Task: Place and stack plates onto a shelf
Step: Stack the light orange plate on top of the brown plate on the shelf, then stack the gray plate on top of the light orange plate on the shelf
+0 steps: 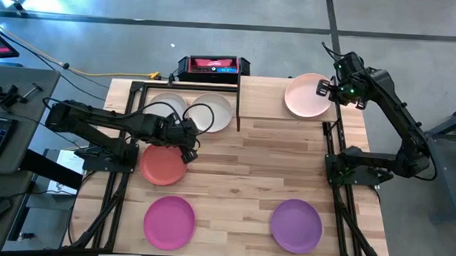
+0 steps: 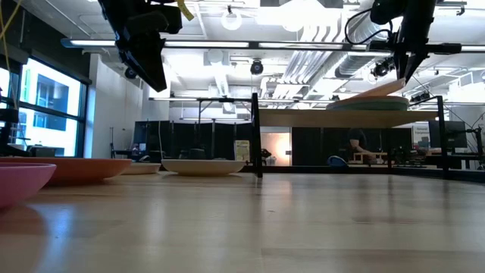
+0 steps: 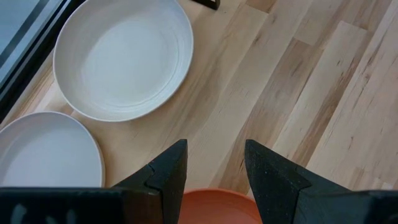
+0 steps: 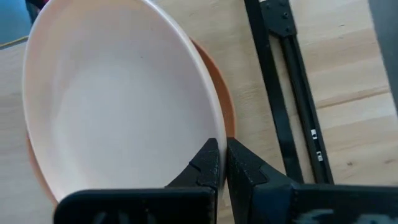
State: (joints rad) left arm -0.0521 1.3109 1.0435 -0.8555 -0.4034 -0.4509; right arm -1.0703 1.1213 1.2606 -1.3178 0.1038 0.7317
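A dusty pink plate (image 1: 306, 96) lies tilted on the light-wood shelf (image 1: 264, 99) at the far right, over a peach plate (image 4: 227, 112) and a mint green one (image 2: 367, 105). My right gripper (image 1: 327, 89) is shut on the pink plate. A white plate (image 1: 165, 110) and a cream plate (image 1: 213, 112) rest on the table left of the shelf. Nearer are a coral red plate (image 1: 163, 165), a magenta plate (image 1: 169, 222) and a purple plate (image 1: 295, 225). My left gripper (image 3: 214, 165) hangs open above the coral plate's far edge (image 3: 214, 208), touching nothing. My right gripper pinches the pink plate's rim (image 4: 214, 134) between its two fingers, at the plate's right side. The fingers come steeply from above. The held side (image 2: 398, 83) is raised, and the opposite side (image 2: 337, 101) rests on the plates below.
A black and red device (image 1: 213, 66) sits at the table's far edge. Black frame rails (image 1: 338, 160) run along the right side, and the shelf's black post (image 2: 256, 136) stands mid-table. Bare wood lies between the coral, magenta and purple plates.
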